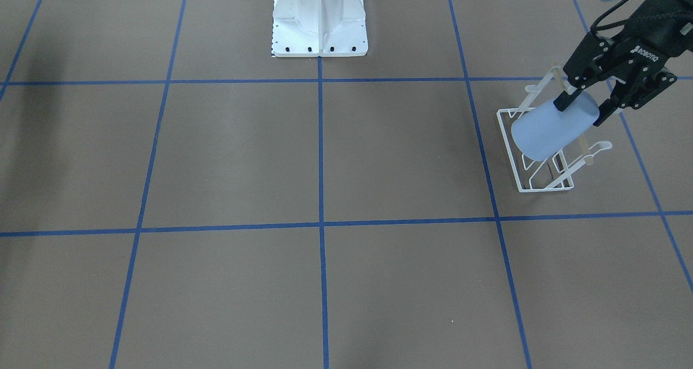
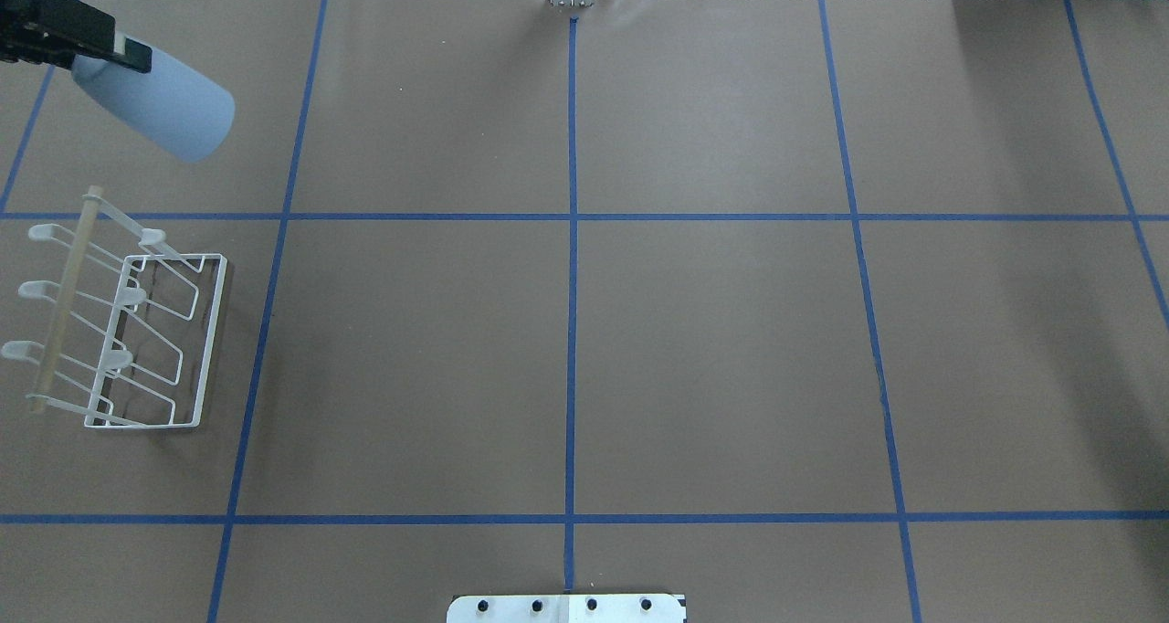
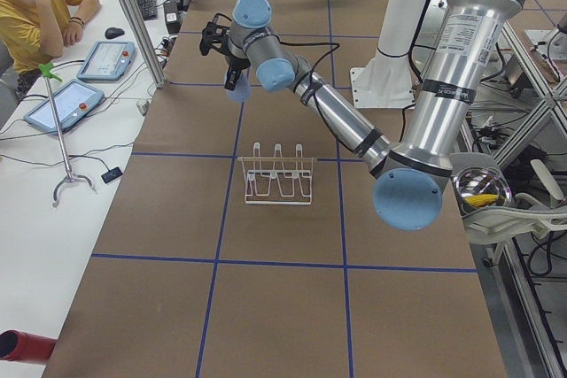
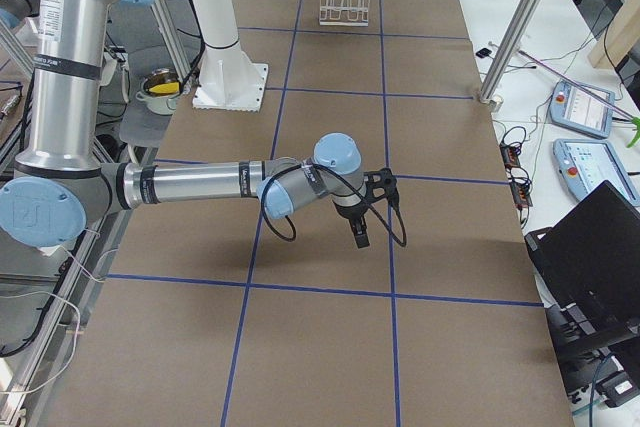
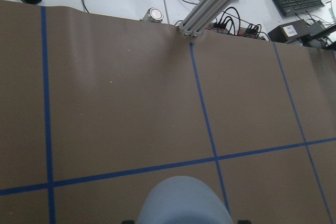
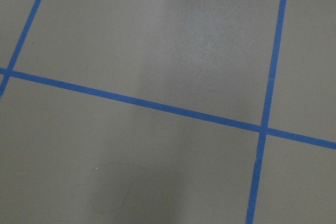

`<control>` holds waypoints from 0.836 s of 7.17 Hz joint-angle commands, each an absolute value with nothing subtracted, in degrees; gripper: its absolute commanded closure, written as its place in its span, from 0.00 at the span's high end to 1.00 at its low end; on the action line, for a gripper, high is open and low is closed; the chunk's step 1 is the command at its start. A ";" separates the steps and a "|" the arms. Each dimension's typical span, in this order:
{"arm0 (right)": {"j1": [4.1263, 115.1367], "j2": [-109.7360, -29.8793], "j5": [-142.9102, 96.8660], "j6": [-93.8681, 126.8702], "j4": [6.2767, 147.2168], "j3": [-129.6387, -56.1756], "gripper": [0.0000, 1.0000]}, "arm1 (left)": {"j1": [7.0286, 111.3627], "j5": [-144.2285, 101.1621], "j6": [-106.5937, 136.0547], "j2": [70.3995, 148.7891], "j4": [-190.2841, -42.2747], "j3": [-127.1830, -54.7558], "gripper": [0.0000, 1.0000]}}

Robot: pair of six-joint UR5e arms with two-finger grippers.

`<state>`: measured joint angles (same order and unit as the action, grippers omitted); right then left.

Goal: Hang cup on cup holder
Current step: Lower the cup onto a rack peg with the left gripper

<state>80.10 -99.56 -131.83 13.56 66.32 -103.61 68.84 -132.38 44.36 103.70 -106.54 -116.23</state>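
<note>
— Where is the cup (image 2: 155, 102) now?

— Up in the air, tilted, with the left gripper (image 1: 582, 109) pinching its narrow end. From over the robot's shoulders it hangs at about ten o'clock on the table (image 2: 571, 331), wide end pointing toward four. The cup holder (image 2: 212, 331) stands at nine o'clock, apart from the cup. Nothing touches.

— So what worries you?

— The grip, first. That tumbler looks smooth and tapered, and the fingers only have the small end. I reckon a bump could twist it or squeeze it out.

— A bump on what?

— The wooden bar (image 2: 62, 312), or a prong (image 2: 151, 237). The mouth has to swallow one rounded tip at the right slant. If it comes in off-line, the rim could catch wire instead. That rack looks light, so I'd guess it slides or tips rather than resists.

— And if it lets go early?

— Then the cup probably rolls off onto the table.

— The other arm?

— The right gripper (image 4: 358, 237) hangs over the table well away at three o'clock. I can't tell whether its claw is spread or closed.
</note>
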 commanded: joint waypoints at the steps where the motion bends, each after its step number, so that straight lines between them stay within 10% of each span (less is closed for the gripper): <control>1: 80.16 -99.67 -131.84 13.45 66.45 -103.36 1.00 | 63.74 -124.99 37.55 98.19 -95.43 -122.74 0.00; 6: 80.42 -100.90 -131.84 13.45 65.92 -103.45 1.00 | 60.84 -119.36 34.89 95.01 -90.17 -126.04 0.00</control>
